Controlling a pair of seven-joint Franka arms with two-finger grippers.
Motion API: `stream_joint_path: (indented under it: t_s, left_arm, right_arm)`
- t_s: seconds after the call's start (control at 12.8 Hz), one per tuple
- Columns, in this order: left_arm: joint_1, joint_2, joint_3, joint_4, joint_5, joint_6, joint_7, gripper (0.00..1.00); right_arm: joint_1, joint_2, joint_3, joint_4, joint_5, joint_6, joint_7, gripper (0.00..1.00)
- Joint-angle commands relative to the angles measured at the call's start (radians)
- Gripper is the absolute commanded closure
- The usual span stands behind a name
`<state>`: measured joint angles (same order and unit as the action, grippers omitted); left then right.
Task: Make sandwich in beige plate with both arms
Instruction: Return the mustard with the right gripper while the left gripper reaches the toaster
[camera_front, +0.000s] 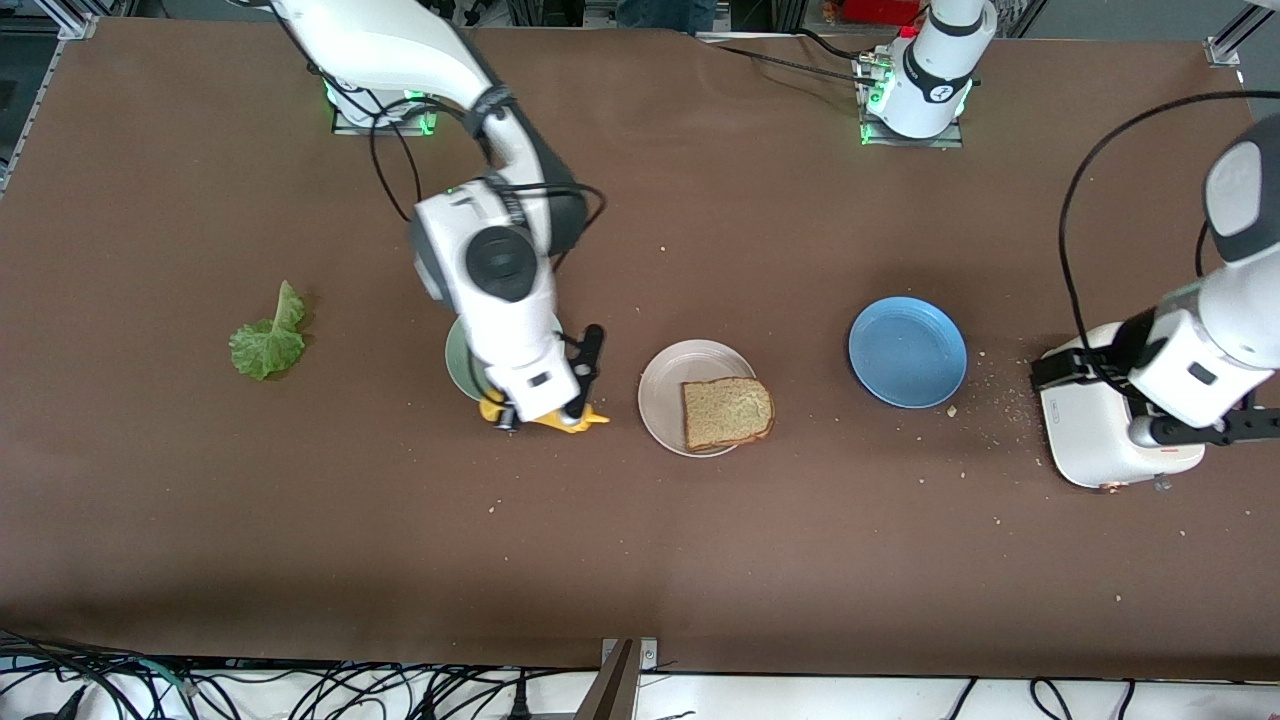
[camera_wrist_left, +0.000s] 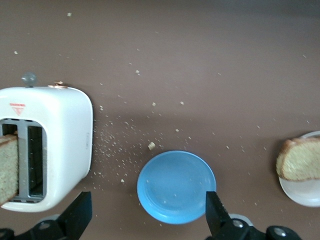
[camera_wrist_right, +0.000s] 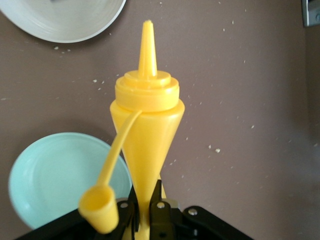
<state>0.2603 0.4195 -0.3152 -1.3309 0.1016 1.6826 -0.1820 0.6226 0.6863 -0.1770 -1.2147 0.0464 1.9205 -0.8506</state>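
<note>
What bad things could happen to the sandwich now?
1. The right gripper is shut on the yellow sauce bottle, cap off; it may drip sauce on the table.
2. The bread hangs past the beige plate's rim and could slide off.
3. The left gripper is open over the blue plate, not the toaster, so it might miss the second slice.

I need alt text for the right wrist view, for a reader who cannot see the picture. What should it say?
The right gripper is shut on a yellow squeeze bottle held above the brown table, its open cap hanging by a strap. A mint-green plate lies below the bottle, and the beige plate shows at the picture's edge.
</note>
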Motion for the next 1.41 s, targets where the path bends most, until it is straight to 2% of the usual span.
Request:
stream_joint_path:
  t_s: [0.0, 0.23, 0.47, 0.7, 1.1, 1.25, 1.33]
  left_arm:
    - [0.077, 0.047, -0.008, 0.01, -0.005, 0.052, 0.106, 0.0]
    - [0.155, 0.094, -0.001, 0.007, 0.013, 0.171, 0.197, 0.0]
    - [0.209, 0.099, 0.004, -0.002, 0.122, 0.195, 0.231, 0.0]
    - [0.261, 0.11, 0.005, -0.022, 0.124, 0.189, 0.34, 0.01]
    - [0.287, 0.11, 0.004, -0.123, 0.122, 0.146, 0.354, 0.08]
    - [0.289, 0.108, 0.004, -0.143, 0.124, 0.123, 0.358, 0.32]
    - [0.289, 0.107, 0.005, -0.142, 0.125, 0.094, 0.358, 0.59]
  right_arm:
    - [-0.127, -0.05, 0.019, -0.025, 0.197, -0.101, -0.178, 1.0]
    - [-0.277, -0.054, 0.019, -0.034, 0.418, -0.237, -0.382, 1.0]
    - [-0.404, -0.054, 0.019, -0.064, 0.545, -0.368, -0.534, 1.0]
    - [-0.526, -0.054, 0.019, -0.17, 0.688, -0.474, -0.698, 1.0]
    - [-0.653, -0.054, 0.019, -0.454, 0.814, -0.498, -1.092, 1.0]
    - [-0.678, -0.054, 0.016, -0.512, 0.819, -0.494, -1.209, 1.0]
    - [-0.693, -0.045, 0.016, -0.529, 0.82, -0.489, -1.275, 1.0]
